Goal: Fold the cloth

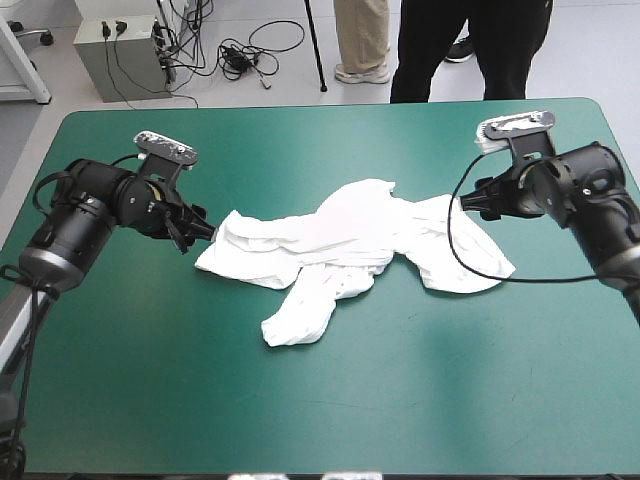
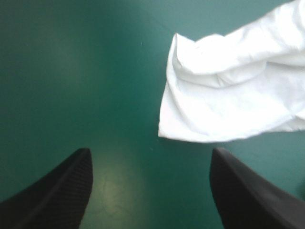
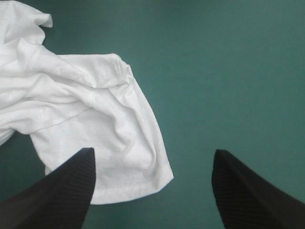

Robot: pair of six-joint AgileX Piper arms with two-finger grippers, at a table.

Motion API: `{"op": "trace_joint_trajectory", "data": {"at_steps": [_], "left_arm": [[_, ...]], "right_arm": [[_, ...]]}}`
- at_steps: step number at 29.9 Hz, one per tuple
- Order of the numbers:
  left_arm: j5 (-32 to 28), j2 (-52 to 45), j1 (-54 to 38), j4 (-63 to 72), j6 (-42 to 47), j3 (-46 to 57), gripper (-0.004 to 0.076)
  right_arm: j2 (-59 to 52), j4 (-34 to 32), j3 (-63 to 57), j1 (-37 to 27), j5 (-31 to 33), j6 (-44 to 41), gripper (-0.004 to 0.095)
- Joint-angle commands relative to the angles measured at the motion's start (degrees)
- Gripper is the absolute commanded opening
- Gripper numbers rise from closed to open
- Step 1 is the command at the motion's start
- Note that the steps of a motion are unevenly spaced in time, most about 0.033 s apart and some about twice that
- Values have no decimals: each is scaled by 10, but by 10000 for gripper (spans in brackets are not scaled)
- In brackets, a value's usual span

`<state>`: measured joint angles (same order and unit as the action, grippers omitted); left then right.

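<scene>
The white T-shirt (image 1: pixel 350 245) lies crumpled and partly spread across the middle of the teal-green table, one sleeve-like flap (image 1: pixel 298 315) trailing toward the front. My left gripper (image 1: pixel 205 232) hovers at the shirt's left edge, open and holding nothing. In the left wrist view the left gripper (image 2: pixel 151 150) faces a corner of the T-shirt (image 2: pixel 228 95), just ahead and toward one finger. My right gripper (image 1: pixel 468 205) hovers at the shirt's right end, also open. In the right wrist view the right gripper (image 3: pixel 153 150) straddles a hemmed corner of the T-shirt (image 3: pixel 95 119), with one finger (image 3: pixel 66 191) over the cloth.
The teal-green table (image 1: pixel 330 420) extends well beyond the shirt on every side. Its far edge (image 1: pixel 330 108) runs behind both arms.
</scene>
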<state>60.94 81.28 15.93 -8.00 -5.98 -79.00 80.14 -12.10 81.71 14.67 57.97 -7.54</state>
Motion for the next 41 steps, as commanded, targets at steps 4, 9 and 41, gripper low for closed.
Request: {"op": "trace_joint_trajectory", "data": {"at_steps": [4,9,41], "left_arm": [[-7,-66,-1,35,0,27,507],[-44,-46,-1,33,4,77,507],[-48,261,-1,13,30,-22,88]], "right_arm": [[-113,6,19,-5,27,14,653],[-159,5,19,-5,66,14,650],[-154,21,-174,-5,-13,-22,649]]}}
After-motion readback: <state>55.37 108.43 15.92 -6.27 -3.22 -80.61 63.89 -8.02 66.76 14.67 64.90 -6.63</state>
